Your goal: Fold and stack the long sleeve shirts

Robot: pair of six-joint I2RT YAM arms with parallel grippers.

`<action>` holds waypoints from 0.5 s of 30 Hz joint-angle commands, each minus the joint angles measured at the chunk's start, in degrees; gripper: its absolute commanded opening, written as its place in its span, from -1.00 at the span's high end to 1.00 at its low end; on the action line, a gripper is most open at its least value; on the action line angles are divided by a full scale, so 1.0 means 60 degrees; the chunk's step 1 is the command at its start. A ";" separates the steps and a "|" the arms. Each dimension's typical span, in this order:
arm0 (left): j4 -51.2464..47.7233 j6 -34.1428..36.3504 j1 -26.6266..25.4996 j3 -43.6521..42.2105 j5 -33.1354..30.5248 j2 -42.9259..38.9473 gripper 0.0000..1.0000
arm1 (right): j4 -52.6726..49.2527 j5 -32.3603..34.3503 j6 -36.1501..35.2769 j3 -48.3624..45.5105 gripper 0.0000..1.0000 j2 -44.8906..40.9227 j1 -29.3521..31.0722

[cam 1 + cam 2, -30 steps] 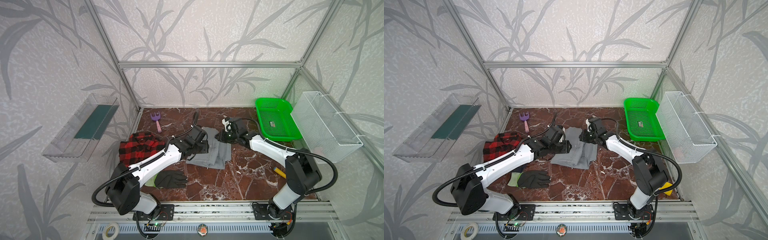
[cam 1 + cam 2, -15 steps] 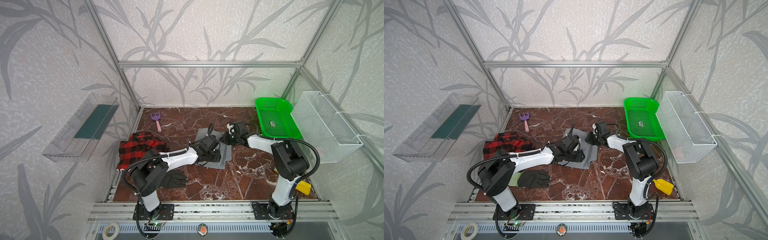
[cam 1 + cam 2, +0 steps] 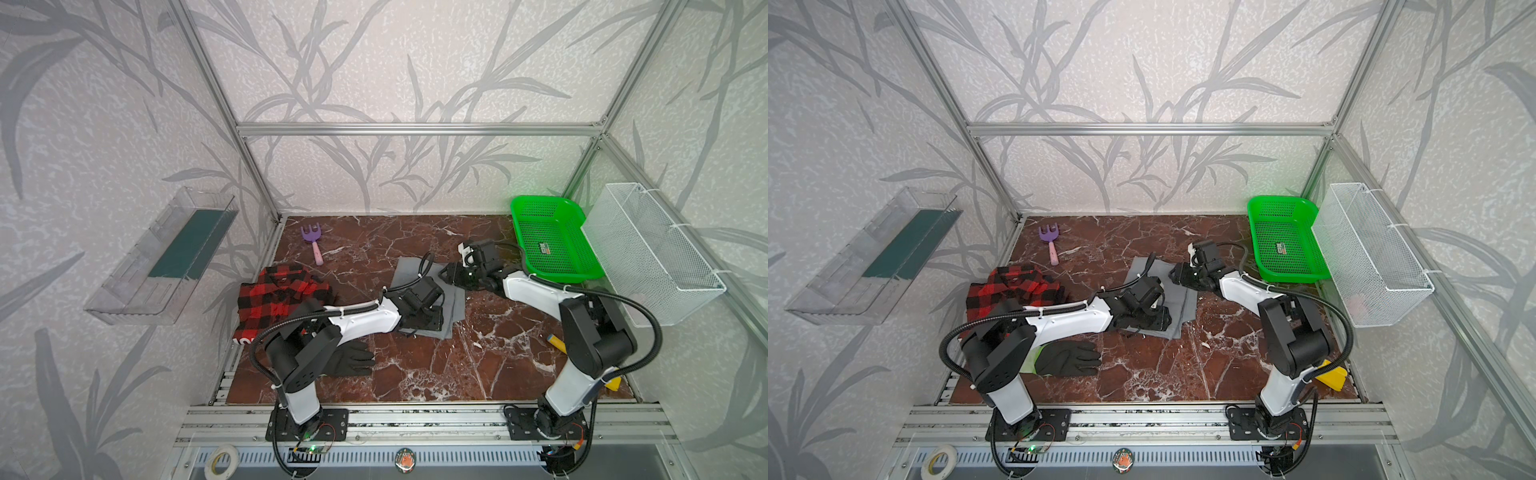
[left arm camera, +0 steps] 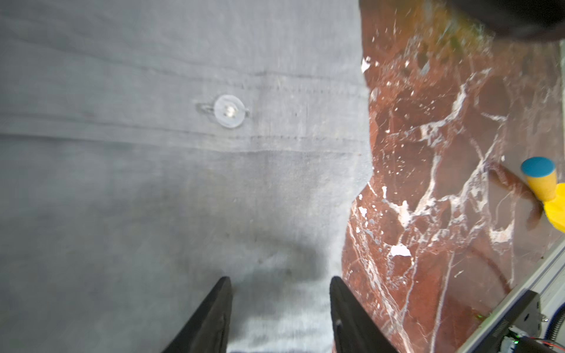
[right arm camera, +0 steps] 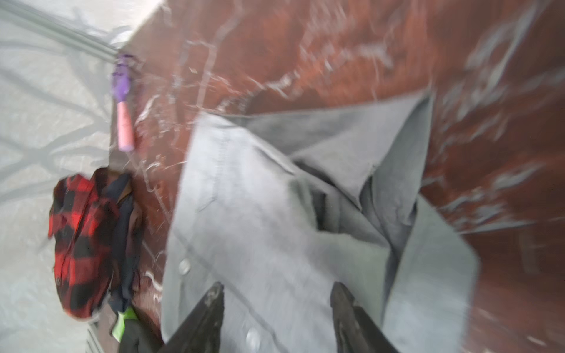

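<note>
CHANGE: right gripper [image 5: 276, 290] has just released, jaws parted | left gripper [image 4: 279, 282] parted too, holding nothing | thin grey long-sleeve cloth shirt [image 3: 409, 272] lies folded, middle of brown marble table [image 3: 415, 365] | red-and-black plaid cloth shirt [image 3: 278, 297] crumpled at left | NEXT: probably plaid

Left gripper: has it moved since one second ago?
Yes. The left gripper is now farther from the purple rake, nearer the viewer, over the grey shirt.

Grey shirt [image 4: 153, 183] matt woven cloth; tabletop [image 4: 428, 122] glossy, seemingly marble.
</note>
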 commanded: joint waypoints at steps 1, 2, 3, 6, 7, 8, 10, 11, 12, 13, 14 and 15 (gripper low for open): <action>-0.0761 0.0425 0.0045 0.0639 -0.0569 -0.0703 -0.11 | -0.0644 0.0620 -0.0574 -0.0220 -0.39 -0.1282 -0.0173; -0.0948 0.0510 0.0049 0.0829 -0.0630 -0.0767 -0.13 | -0.0543 0.0615 -0.0511 -0.0470 -0.46 -0.1607 -0.0285; -0.1167 0.0563 0.0049 0.1036 -0.0748 -0.0797 -0.15 | -0.0391 0.0374 -0.0420 -0.0734 -0.53 -0.1886 -0.0495; -0.1469 0.0773 0.0075 0.1381 -0.1022 -0.0844 -0.18 | 0.0094 -0.0129 0.0286 -0.1678 -0.98 -0.2652 -0.1205; -0.1468 0.0833 0.0086 0.1411 -0.1122 -0.0869 -0.18 | 0.0292 -0.0302 0.0522 -0.1983 -0.98 -0.2854 -0.1426; -0.1442 0.0880 0.0102 0.1411 -0.1209 -0.0847 -0.19 | 0.0634 -0.0476 0.0744 -0.2373 -0.98 -0.3092 -0.1637; -0.1481 0.0922 0.0214 0.1491 -0.1112 -0.0710 -0.19 | 0.0976 -0.0448 0.0998 -0.2992 -0.98 -0.3522 -0.1832; -0.1526 0.0926 0.0256 0.1572 -0.1067 -0.0588 -0.19 | 0.1039 -0.0300 0.1023 -0.3226 -0.98 -0.3723 -0.1860; -0.1602 0.0919 0.0308 0.1663 -0.1031 -0.0444 -0.19 | 0.1311 -0.0351 0.1066 -0.3491 -0.98 -0.3903 -0.1861; -0.1686 0.0919 0.0334 0.1750 -0.0969 -0.0325 -0.19 | 0.1541 -0.0426 0.1188 -0.3704 -0.98 -0.4019 -0.1874; -0.1840 0.0908 0.0374 0.1861 -0.0960 -0.0225 -0.19 | 0.1591 -0.0452 0.1378 -0.3845 -0.98 -0.4116 -0.1875; -0.2025 0.0829 0.0405 0.1969 -0.1011 -0.0119 -0.19 | 0.1492 -0.0472 0.1553 -0.3907 -0.98 -0.4167 -0.1875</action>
